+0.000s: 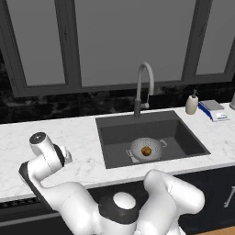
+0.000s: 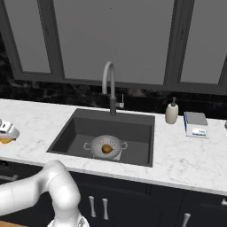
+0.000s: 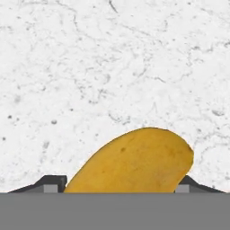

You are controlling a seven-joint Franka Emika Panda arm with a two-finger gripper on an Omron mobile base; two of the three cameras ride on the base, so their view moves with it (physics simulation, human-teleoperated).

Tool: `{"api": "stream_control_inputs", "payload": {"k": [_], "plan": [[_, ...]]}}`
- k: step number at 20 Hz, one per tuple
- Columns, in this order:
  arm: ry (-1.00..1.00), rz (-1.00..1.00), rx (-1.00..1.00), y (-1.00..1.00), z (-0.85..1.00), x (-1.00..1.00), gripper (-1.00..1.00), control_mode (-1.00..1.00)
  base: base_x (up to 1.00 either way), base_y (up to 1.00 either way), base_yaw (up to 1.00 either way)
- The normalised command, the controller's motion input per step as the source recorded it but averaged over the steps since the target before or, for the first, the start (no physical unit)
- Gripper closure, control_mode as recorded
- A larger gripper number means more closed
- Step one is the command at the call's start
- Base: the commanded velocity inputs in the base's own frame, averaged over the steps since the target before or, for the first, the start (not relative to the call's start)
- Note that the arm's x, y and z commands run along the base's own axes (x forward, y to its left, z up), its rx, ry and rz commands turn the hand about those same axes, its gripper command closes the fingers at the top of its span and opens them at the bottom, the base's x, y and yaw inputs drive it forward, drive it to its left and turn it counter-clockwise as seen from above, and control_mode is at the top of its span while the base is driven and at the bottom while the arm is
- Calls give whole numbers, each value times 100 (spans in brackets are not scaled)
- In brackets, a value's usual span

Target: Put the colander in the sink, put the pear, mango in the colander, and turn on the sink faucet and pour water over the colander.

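On the unlettered white marble counter (image 3: 112,67), the pincer (image 3: 119,186) straddles the mango (image 3: 134,161), grip not discernible.

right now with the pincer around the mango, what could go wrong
The pincer straddles the mango on the marble counter, its fingertips at either end. The fruit is rounded and lies at a slant, so it may squirt out or roll as the jaws close.

The colander already holds the pear, so a dropped mango could bounce off it into the sink.
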Motion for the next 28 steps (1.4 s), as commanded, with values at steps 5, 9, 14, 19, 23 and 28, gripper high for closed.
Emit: {"api": "stream_control_inputs", "payload": {"k": [5, 9, 14, 19, 23, 28], "plan": [[-4, -33, 10, -100, 40, -27, 100, -100, 0, 0, 0], [-14, -31, 16, -100, 73, -26, 100, -100, 0, 0, 0], [-24, -25, 19, -100, 80, -18, 100, -100, 0, 0, 0], [-12, -29, 20, -100, 87, -8, 100, -100, 0, 0, 0], [0, -31, 21, -100, 87, 0, 100, -100, 0, 0, 0], [8, -30, 15, -100, 51, 2, 100, -100, 0, 0, 0]]}}
